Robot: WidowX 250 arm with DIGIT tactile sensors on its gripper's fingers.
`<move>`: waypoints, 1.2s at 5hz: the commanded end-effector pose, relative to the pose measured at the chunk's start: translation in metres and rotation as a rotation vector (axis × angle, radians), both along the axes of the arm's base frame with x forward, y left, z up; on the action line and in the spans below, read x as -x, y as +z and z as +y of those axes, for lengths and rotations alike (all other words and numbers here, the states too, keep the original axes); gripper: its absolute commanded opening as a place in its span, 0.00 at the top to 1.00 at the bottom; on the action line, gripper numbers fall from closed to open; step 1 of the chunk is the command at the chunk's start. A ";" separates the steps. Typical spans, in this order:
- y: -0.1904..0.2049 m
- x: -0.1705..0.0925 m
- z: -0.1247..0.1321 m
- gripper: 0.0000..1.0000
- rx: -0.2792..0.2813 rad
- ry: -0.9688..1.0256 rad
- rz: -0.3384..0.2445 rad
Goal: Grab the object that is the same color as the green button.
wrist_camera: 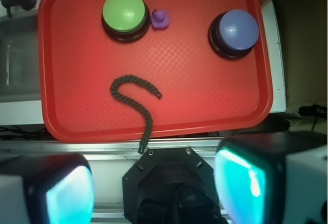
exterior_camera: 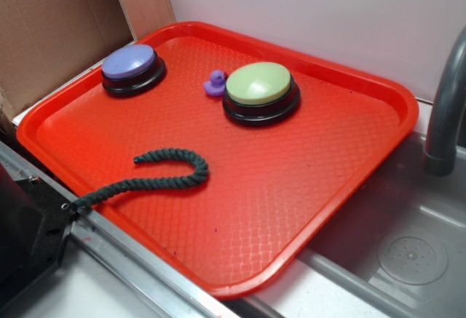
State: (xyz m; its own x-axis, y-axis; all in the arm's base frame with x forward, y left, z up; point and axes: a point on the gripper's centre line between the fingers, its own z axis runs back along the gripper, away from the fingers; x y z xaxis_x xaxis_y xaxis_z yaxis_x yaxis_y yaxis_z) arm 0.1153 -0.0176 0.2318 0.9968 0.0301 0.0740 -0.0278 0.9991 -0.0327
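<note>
Rope [wrist_camera: 134, 97], dark green and twisted, lies on the red tray [wrist_camera: 77, 116] below me, its hooked end curling on the tray floor and its straight tail running over the near rim and off the edge toward my base. Going left to right across the tray in my wrist view: the green button [wrist_camera: 124, 12] with its pale yellow-green dome on a black base sits at the far left; just beside it, on its right, is a small purple duck [wrist_camera: 160, 19], close enough that I cannot tell whether they touch; well apart at the far right stands the purple button [wrist_camera: 238, 31]. The rope is near the front, apart from both buttons. My gripper [wrist_camera: 154, 188] hangs above the tray's near edge with its two fingers [wrist_camera: 241, 183] spread wide, nothing between them.
</note>
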 end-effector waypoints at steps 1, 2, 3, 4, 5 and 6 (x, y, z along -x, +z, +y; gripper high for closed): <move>-0.035 -0.038 0.001 0.00 0.017 -0.154 -0.031; -0.067 -0.062 0.001 0.00 -0.081 -0.310 -0.040; -0.103 -0.084 -0.005 0.00 -0.102 -0.463 -0.118; -0.128 -0.092 -0.013 0.00 -0.122 -0.589 -0.130; -0.158 -0.099 -0.015 0.00 -0.100 -0.647 -0.109; -0.182 -0.099 -0.013 0.00 -0.087 -0.682 -0.070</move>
